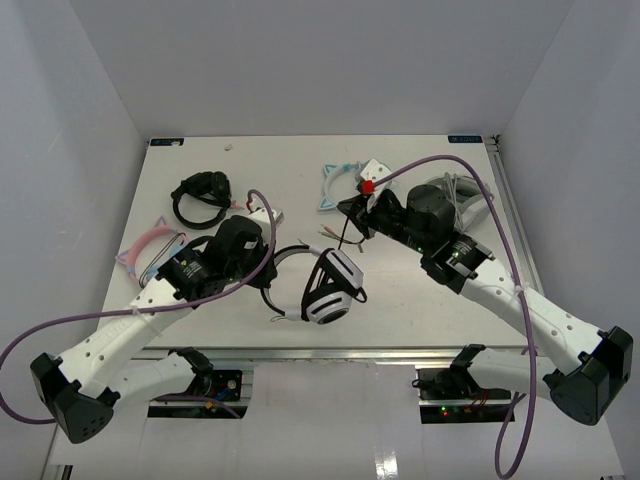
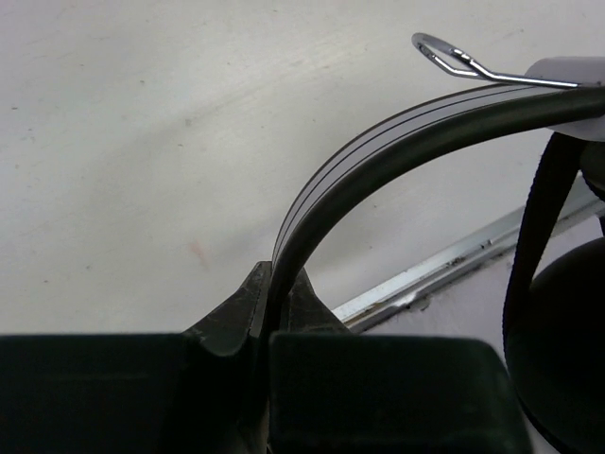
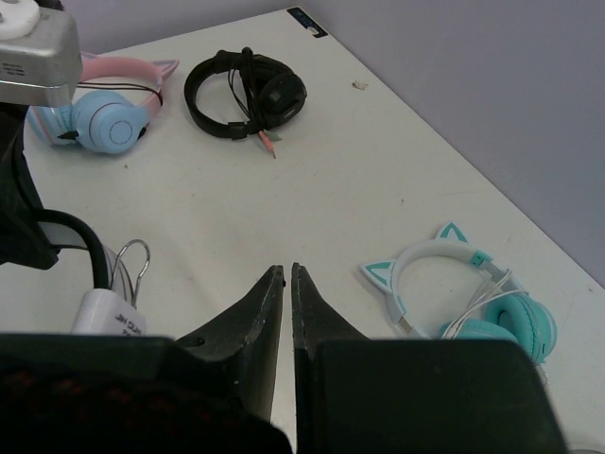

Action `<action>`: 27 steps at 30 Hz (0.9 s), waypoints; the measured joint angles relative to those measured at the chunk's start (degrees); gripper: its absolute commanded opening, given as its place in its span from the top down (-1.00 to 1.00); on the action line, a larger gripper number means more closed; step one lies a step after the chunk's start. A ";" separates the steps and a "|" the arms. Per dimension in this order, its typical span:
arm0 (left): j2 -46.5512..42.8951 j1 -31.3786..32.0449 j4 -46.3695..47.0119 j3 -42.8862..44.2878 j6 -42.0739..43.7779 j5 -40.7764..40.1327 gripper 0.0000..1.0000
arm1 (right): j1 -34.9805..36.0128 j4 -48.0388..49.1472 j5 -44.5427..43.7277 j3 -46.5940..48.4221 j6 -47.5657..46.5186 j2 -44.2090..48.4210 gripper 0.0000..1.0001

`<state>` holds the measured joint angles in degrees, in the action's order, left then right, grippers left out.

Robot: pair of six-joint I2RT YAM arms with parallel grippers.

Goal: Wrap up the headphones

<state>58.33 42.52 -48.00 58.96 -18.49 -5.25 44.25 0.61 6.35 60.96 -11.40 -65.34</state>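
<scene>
Landmark: the headphones (image 1: 330, 290), white with black trim, mid-bench (image 1: 400, 310), nearer the front edge than the back.

Far left of the headphones: a pink-and-blue cat-ear set (image 1: 150, 250) lying flat by the left arm's forearm. In the right wrist view it (image 3: 104, 118) lies at the upper left.

Left of and behind the headphones: a small all-black set (image 1: 200, 195), folded on itself, with a thin lead trailing from it (image 3: 246, 95).

At the headphones' left end: left hand (image 1: 262, 262). The wrist view shows its fingers (image 2: 236, 322) closed hard on the edge of the headband (image 2: 378, 151), which arcs up and to the right out of the grip. A wire loop (image 2: 444, 52) sticks out where the band meets its white end piece. Grip is firm, with no gap showing.

The headphones themselves: the band curves from the left hand across to the two ringed ear cups, which sit close together at the right end. The nearer cup is turned face-up toward the overhead camera.

Directly behind the headphones: a teal-and-white cat-ear set (image 1: 335, 185) with pale leads bunched by its ear cup (image 3: 473, 293).

Behind and just right of the headphones: right hand (image 1: 348, 210), apart from the ear cups. Its fingers (image 3: 265, 312) are pressed together, only a hairline slit between them. Cannot tell whether anything is caught in the slit.
</scene>
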 measured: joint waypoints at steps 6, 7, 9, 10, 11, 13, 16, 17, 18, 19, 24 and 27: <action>0.70 0.75 0.29 1.11 0.98 -3.27 1.00 | 0.00 -2.65 -0.25 3.99 -1.44 -3.45 0.85; 0.69 0.90 0.33 1.11 1.20 -3.39 1.00 | 0.00 -2.70 -0.24 4.65 -1.59 -4.07 0.85; 0.68 1.15 0.47 1.11 1.55 -3.50 1.00 | 0.00 -2.64 -0.24 5.93 -1.89 -5.33 0.85; 0.71 1.26 0.49 1.11 1.73 -3.74 1.00 | 0.00 -3.24 -0.22 6.99 -2.05 -6.21 0.85; 0.74 1.36 0.51 1.11 1.92 -4.00 1.00 | 0.00 -3.90 -0.19 8.08 -2.21 -7.12 0.85; 0.91 1.59 0.65 1.11 2.13 -5.03 1.00 | 0.00 -5.40 -0.15 10.53 -2.38 -9.10 0.85; 1.53 1.96 1.32 1.24 1.90 -7.54 1.00 | 0.00 -7.48 0.02 13.59 -2.53 -11.72 0.85; 1.86 2.13 1.36 1.43 1.80 -8.99 1.00 | 0.00 -8.55 0.13 14.28 -2.53 -12.29 0.85; 2.31 2.36 1.33 1.77 1.79 -10.48 1.00 | 0.00 -9.76 0.21 15.15 -2.53 -12.89 0.85; 2.81 2.53 1.31 2.15 1.78 -11.86 1.00 | 0.00 -10.91 0.23 16.03 -2.54 -13.52 0.85; 5.25 3.13 1.13 4.17 1.74 -17.06 1.00 | 0.00 -15.60 0.04 19.53 -2.55 -15.89 0.85; 7.81 3.73 1.17 5.63 1.23 -21.84 1.00 | 0.00 -19.66 0.11 22.34 -2.19 -17.20 0.85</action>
<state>66.14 46.25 -46.83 64.59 -17.26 -27.10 44.25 -19.05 6.46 83.29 -13.60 -82.54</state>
